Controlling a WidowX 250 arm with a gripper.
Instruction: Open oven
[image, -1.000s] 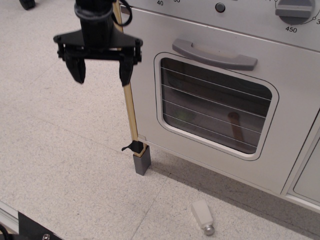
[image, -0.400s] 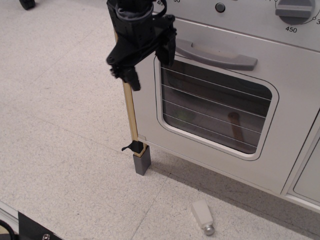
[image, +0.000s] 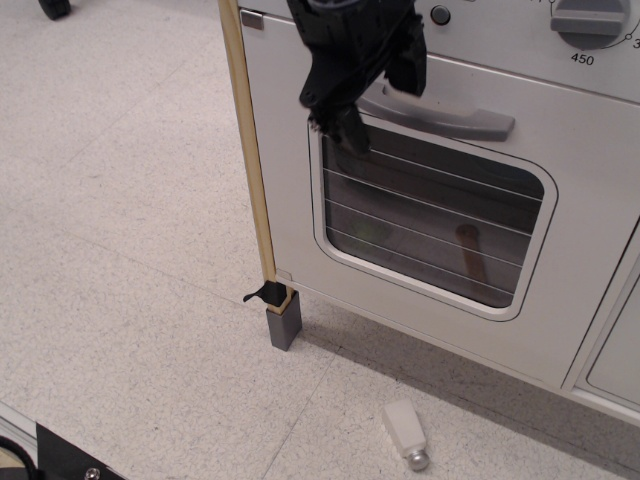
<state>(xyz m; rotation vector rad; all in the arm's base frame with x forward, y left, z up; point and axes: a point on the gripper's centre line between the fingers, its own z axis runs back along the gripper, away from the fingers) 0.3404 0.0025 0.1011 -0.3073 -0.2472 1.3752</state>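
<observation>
Gripper spread wide around left end of handle, gripping nothing; oven door closed

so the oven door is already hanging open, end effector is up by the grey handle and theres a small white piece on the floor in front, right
Not quite: the oven door is shut, flush with the oven front, as the observation.image view shows. The rest holds: the end effector is up at the left end of the grey handle, and a small white piece lies on the floor in front.
</observation>
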